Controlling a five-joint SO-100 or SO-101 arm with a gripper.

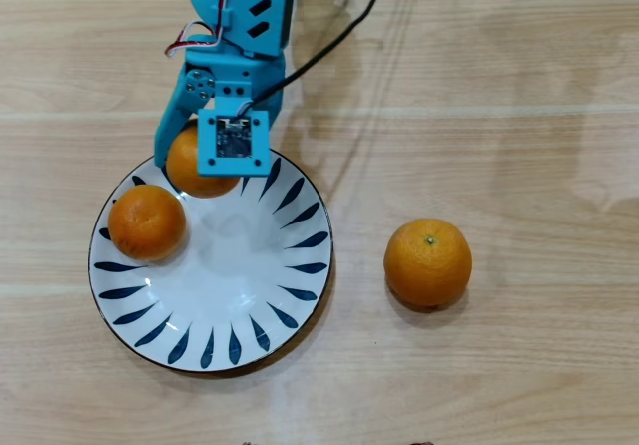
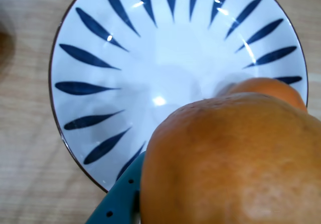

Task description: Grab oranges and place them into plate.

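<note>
One orange in jaws | over plate rim | round, no long axis

Three oranges: one on the plate, one over the plate's rim, one right of the plate. One plate.

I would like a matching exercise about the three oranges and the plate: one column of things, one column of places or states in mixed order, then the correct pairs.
Things:
1. orange in the tool
2. orange on the left of the plate
3. orange on the right
4. plate

Places or states:
A. on the bare wooden table, outside the plate
B. held over the plate's upper rim
C. white with dark blue strokes
D. resting inside the plate

Pairs: 1-B, 2-D, 3-A, 4-C
</note>
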